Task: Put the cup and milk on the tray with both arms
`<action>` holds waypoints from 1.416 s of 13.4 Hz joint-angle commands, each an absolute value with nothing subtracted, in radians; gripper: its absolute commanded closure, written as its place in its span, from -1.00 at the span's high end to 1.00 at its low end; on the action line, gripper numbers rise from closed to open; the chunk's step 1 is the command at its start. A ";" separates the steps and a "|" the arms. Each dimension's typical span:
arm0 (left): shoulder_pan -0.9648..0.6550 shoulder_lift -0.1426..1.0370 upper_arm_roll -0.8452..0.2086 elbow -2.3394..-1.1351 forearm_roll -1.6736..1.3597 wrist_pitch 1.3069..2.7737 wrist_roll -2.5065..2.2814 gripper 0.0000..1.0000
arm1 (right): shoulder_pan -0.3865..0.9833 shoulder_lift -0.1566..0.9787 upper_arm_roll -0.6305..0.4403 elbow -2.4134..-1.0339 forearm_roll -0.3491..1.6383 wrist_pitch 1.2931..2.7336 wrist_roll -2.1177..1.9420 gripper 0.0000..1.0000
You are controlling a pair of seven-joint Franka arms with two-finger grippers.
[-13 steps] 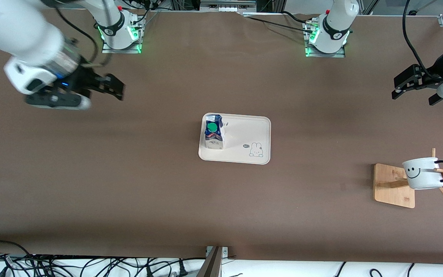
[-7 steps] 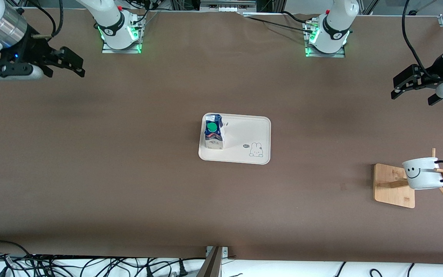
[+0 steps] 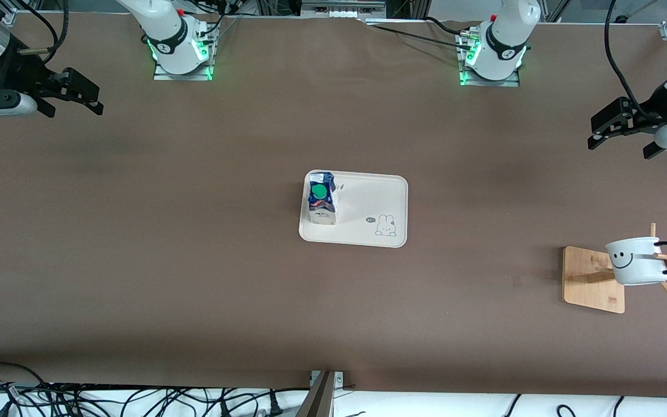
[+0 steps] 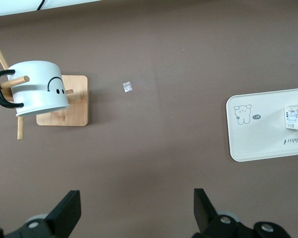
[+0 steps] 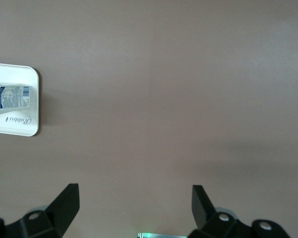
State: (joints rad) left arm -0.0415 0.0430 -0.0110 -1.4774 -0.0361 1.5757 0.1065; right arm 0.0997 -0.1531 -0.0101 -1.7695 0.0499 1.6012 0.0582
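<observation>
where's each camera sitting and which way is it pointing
Front view: high across the table, facing both arm bases; shows left gripper and right gripper.
Left wrist view: looks down past open fingers at cup, wooden rack, tray.
Right wrist view: looks down past open fingers at table, tray edge, milk.
All share the tray.

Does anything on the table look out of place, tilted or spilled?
Nothing is spilled or damaged. The milk stands upright on the tray. Only the cup hangs sideways on the wooden rack, not yet on the tray.
</observation>
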 commanded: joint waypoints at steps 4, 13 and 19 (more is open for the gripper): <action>-0.054 0.112 -0.012 -1.442 -0.051 1.563 0.106 1.00 | 0.084 -0.077 0.005 -1.675 0.034 1.589 0.061 1.00; -0.012 0.058 -0.014 -1.572 0.116 1.749 -0.084 0.93 | 0.097 -0.021 0.014 -1.634 -0.008 1.617 0.061 1.00; -0.008 0.003 -0.015 -1.853 0.173 2.084 -0.195 0.77 | 0.095 -0.021 0.009 -1.643 -0.002 1.592 0.063 1.00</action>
State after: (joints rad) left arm -0.0136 0.0825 -0.0087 -1.7303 0.1440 1.9959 -0.1711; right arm 0.0964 -0.0258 0.0087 -1.6584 0.0073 1.6119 0.0590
